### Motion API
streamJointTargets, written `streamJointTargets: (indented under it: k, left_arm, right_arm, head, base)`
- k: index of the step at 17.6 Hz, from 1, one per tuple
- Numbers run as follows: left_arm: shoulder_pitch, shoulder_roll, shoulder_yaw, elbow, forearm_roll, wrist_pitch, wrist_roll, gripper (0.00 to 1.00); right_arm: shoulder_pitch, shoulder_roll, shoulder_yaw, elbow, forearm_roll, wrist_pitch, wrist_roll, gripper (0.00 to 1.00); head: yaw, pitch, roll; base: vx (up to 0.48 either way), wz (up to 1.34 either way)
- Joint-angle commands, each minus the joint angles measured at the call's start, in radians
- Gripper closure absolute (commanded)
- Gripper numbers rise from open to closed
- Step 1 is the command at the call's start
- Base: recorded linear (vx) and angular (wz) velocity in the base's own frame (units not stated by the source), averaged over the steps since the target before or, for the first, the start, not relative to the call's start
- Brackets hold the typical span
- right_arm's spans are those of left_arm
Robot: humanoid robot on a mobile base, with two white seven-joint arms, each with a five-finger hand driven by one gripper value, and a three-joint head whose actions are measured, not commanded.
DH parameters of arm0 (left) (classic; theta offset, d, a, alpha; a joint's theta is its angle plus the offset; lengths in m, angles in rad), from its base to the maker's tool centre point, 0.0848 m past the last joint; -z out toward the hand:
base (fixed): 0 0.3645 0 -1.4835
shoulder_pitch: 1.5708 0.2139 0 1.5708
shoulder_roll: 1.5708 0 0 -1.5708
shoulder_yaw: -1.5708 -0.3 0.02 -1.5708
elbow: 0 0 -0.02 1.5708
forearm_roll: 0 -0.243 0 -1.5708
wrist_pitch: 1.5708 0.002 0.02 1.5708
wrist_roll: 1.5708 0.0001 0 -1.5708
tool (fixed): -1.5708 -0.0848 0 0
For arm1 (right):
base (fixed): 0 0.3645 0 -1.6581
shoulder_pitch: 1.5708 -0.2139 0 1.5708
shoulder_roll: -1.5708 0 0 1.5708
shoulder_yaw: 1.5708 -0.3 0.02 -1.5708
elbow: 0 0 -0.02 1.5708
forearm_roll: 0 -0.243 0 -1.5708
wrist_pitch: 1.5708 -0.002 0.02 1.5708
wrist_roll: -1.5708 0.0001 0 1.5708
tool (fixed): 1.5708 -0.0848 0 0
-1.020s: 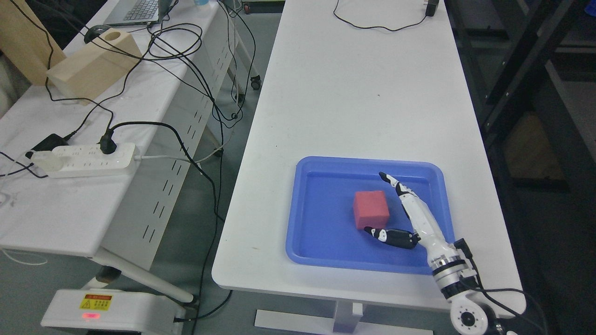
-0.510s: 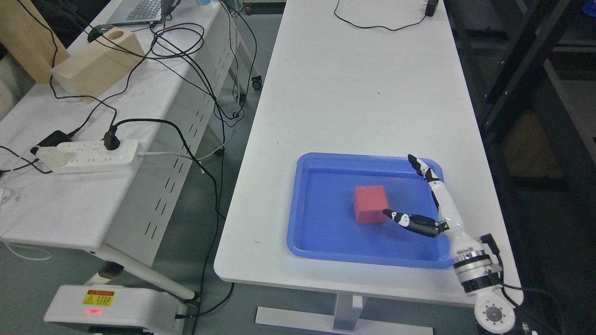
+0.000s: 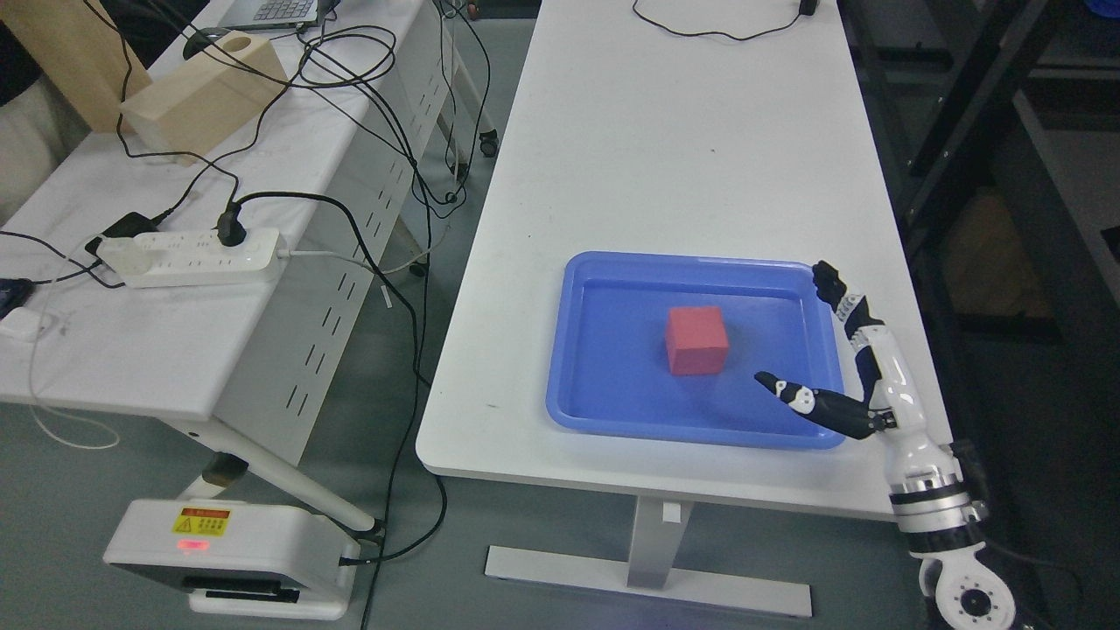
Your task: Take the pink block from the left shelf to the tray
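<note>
On the white table (image 3: 665, 157), pink block (image 3: 696, 340) sits in blue tray (image 3: 604, 411); right robot hand (image 3: 853, 367) spread, empty.

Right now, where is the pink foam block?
In the head view, the pink foam block sits mid blue plastic tray, left of the open right hand, untouched.

the tray (image 3: 604, 411) lies on the near part of the desk (image 3: 665, 157). the block (image 3: 696, 340) sits in the tray, near its middle. the right hand (image 3: 853, 367) is over the tray's right rim, right of the block and apart from it. a cable (image 3: 700, 33) lies far behind the tray.
</note>
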Motion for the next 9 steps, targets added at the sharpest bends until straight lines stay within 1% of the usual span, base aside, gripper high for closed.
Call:
streamJointTargets:
  k: [1, 3, 6, 7, 9]
  left_arm:
    - [-0.029, 0.017, 0.000, -0.017, 0.000, 0.000, 0.001, 0.00]
    - [-0.029, 0.017, 0.000, -0.017, 0.000, 0.000, 0.001, 0.00]
    - [-0.029, 0.017, 0.000, -0.017, 0.000, 0.000, 0.001, 0.00]
    - [-0.029, 0.017, 0.000, -0.017, 0.000, 0.000, 0.001, 0.00]
    - [-0.029, 0.017, 0.000, -0.017, 0.000, 0.000, 0.001, 0.00]
  right_arm:
    - [0.000, -0.017, -0.048, 0.000, -0.333, 0.000, -0.077, 0.01]
    - [0.000, -0.017, -0.047, 0.000, -0.322, 0.037, -0.075, 0.01]
    - [0.001, -0.017, -0.048, 0.000, -0.319, 0.198, -0.052, 0.01]
    - [0.001, -0.017, -0.048, 0.001, -0.316, 0.221, -0.028, 0.01]
    - [0.003, -0.017, -0.048, 0.003, -0.262, 0.272, 0.012, 0.01]
  head:
    - [0.0000, 0.000, 0.000]
    - [0.0000, 0.000, 0.000]
    - [0.0000, 0.000, 0.000]
    - [0.0000, 0.000, 0.000]
    - [0.0000, 0.000, 0.000]
  base:
    - [-0.139, 0.00]
    - [-0.158, 0.00]
    - [-0.152, 0.00]
    - [-0.151, 0.00]
    - [-0.141, 0.00]
